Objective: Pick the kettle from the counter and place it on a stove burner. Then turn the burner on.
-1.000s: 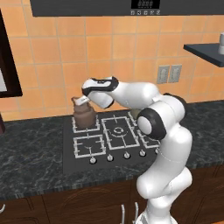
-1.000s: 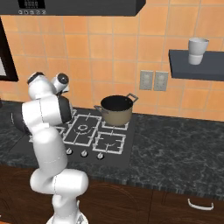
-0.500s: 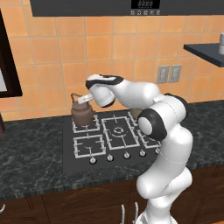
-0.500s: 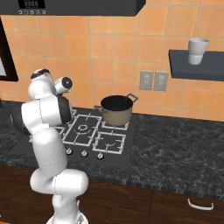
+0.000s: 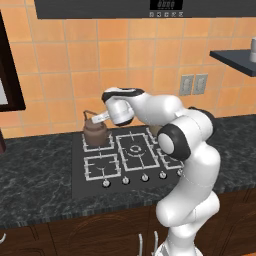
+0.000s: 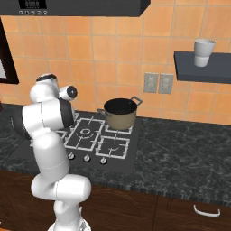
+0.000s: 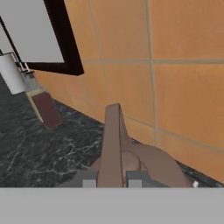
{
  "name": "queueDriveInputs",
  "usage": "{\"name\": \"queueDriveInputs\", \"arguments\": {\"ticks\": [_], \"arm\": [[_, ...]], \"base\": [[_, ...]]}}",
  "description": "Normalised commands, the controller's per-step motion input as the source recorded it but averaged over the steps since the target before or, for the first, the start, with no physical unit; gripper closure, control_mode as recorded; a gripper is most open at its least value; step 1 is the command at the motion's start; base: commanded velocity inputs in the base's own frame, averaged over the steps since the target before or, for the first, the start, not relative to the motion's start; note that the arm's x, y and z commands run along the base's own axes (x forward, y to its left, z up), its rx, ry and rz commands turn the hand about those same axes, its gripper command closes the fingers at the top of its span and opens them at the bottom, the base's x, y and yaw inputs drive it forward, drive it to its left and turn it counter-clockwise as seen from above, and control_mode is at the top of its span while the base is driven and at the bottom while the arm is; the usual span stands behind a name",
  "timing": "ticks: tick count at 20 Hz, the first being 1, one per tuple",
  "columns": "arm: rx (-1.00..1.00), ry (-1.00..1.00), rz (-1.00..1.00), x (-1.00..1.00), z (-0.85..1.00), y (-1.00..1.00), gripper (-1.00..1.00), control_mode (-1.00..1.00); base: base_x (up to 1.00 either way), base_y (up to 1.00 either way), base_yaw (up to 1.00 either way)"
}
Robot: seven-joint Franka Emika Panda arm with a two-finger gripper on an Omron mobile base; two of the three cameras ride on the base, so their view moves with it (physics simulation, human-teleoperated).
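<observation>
The small brown-copper kettle (image 5: 95, 133) sits low over the rear-left stove burner (image 5: 98, 146) of the black cooktop; I cannot tell whether its base touches the grate. My gripper (image 5: 98, 119) reaches in from the right and is shut on the kettle's thin arched handle. In the hand view the handle (image 7: 111, 140) rises between my two fingertips, with the gripper (image 7: 111, 180) closed around it and the kettle's round body (image 7: 153, 166) below. The dark marbled counter (image 5: 35, 170) spreads to the left of the cooktop.
An olive stockpot (image 6: 119, 113) stands on the rear-right burner. Silver knobs (image 5: 125, 180) line the cooktop's front edge. The orange tiled wall is close behind the kettle. A white cup (image 6: 204, 53) sits on a wall shelf at the right.
The kettle has come down a little over the rear-left burner, still held by its handle. The hand has dipped slightly with it.
</observation>
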Motion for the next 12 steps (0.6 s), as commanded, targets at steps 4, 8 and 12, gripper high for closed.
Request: {"name": "queueDriveInputs", "arguments": {"ticks": [4, 8, 12], "arm": [[0.0, -0.02, 0.0, 0.0, 0.0, -0.2, 1.0, -1.0], [0.0, -0.02, 0.0, 0.09, 0.0, -0.03, 1.0, -1.0], [0.0, 0.0, 0.0, 0.09, -0.22, 0.0, 1.0, -1.0]], "base": [[0.0, 0.0, 0.0], [0.0, 0.0, 0.0], [0.0, 0.0, 0.0]]}}
